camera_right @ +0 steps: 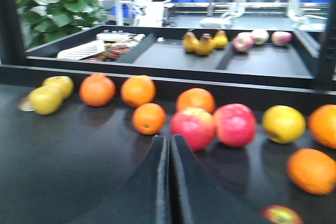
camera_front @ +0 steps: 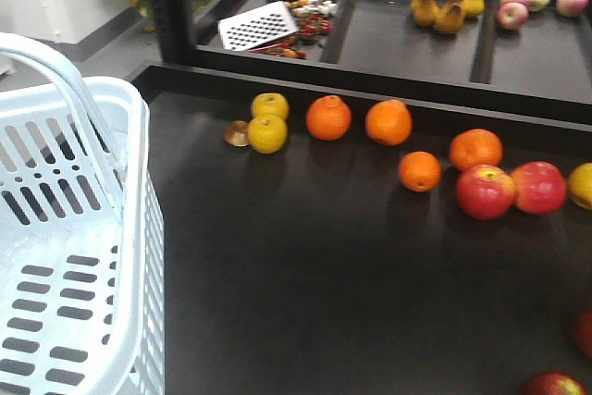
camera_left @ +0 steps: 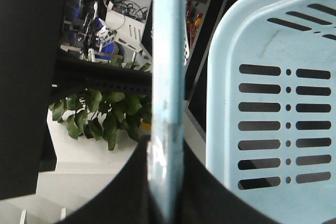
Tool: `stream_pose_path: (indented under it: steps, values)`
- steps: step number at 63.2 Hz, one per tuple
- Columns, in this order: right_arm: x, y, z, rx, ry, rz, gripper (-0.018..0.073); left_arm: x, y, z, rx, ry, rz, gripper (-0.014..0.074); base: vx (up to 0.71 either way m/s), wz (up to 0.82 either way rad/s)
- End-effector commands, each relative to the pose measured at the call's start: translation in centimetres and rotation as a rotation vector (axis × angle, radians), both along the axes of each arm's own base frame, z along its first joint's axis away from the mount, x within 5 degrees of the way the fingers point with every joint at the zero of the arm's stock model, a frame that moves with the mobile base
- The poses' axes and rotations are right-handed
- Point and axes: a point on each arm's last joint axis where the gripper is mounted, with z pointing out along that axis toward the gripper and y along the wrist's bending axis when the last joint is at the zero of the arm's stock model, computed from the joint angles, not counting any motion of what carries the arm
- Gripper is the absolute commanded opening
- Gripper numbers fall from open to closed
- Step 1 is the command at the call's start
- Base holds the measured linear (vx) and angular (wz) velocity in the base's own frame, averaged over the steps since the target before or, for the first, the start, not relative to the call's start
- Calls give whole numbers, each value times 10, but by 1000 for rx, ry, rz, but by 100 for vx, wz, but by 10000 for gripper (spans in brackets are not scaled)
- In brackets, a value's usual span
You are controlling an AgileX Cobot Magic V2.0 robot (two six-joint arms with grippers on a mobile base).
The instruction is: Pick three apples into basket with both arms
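Note:
The pale blue basket [camera_front: 83, 256] stands at the left, its hoop handle [camera_front: 55, 71] raised. My left gripper [camera_left: 167, 148] is shut on that handle [camera_left: 169, 66], with the basket's slotted wall [camera_left: 273, 103] to its right. My right gripper [camera_right: 169, 139] is shut and empty, low over the black table and pointing at the fruit row. Two dark red apples show partly at the bottom right of the front view [camera_front: 553, 384] [camera_front: 585, 332]. One also shows in the right wrist view [camera_right: 282, 214]. The third is out of view. Neither gripper shows in the front view.
Two brighter pinkish-red apples [camera_front: 484, 191] [camera_front: 538, 187] lie mid-right, with oranges [camera_front: 328, 117] [camera_front: 420, 171] and yellow apples [camera_front: 267, 132] around them. A raised black divider [camera_front: 370, 90] separates the rear trays, which hold pears [camera_front: 435, 8], apples and a grater [camera_front: 259, 25].

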Motion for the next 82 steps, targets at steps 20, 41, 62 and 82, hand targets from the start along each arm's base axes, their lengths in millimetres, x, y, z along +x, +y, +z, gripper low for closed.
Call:
stream_pose_path:
  steps: [20,41,62,82]
  values:
    - [0,0,3,-9,-71,1,-9,-3,0,19,-54,-113,-26,-6,5,-38]
    - [0,0,3,-9,-71,1,-9,-3,0,19,-54,-113,-26,-6,3,-32]
    - [0,0,3,-9,-71,1,-9,-3,0,19,-54,-113,-26,-6,-1,-18]
    - [0,0,3,-9,-71,1,-9,-3,0,19,-54,-113,-26,-6,0,-1]
